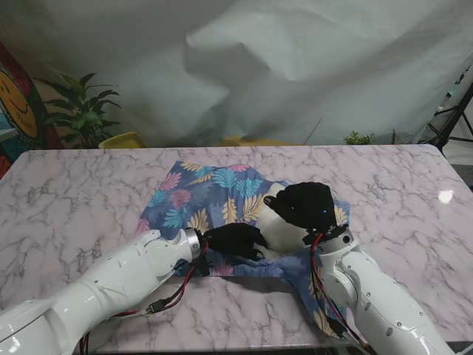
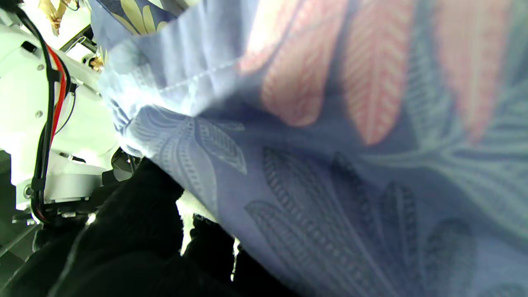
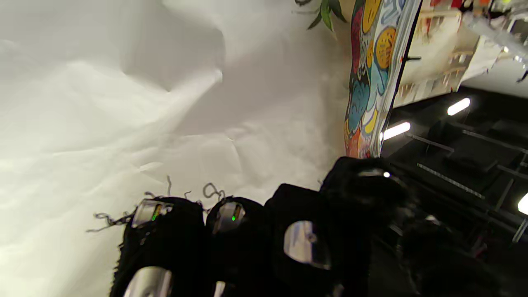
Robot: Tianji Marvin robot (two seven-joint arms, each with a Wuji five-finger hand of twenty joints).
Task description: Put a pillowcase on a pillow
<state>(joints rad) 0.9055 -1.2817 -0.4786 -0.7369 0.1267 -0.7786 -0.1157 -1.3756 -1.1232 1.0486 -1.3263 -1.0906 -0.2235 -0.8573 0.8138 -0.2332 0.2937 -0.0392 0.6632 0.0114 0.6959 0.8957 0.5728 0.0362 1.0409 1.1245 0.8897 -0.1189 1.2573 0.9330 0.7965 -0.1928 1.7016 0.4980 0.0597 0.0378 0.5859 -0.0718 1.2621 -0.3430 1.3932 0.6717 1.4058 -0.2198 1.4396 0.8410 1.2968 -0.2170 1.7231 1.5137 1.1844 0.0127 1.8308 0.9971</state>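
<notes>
Stand view: a leaf-print pillowcase [image 1: 214, 203] lies mid-frame on the marble table [image 1: 66, 192], white pillow [image 1: 277, 233] showing at its opening. The left hand [image 1: 236, 240] reaches in there; its grip cannot be told. The right hand [image 1: 307, 205] is raised, fingers curled together.

Left wrist view: pillowcase fabric [image 2: 330, 165] fills the frame.

Right wrist view: gloved fingers [image 3: 231, 231] side by side against the white backdrop [image 3: 103, 103], holding nothing.

You face a white marble table [image 1: 66, 185] with grey veins. Behind it hangs a creased white sheet [image 1: 295, 66] as a backdrop. To your left stand a leafy plant [image 1: 83, 111] and a colourful painted panel [image 1: 18, 100]; a black tripod [image 1: 454, 118] is on your right.
</notes>
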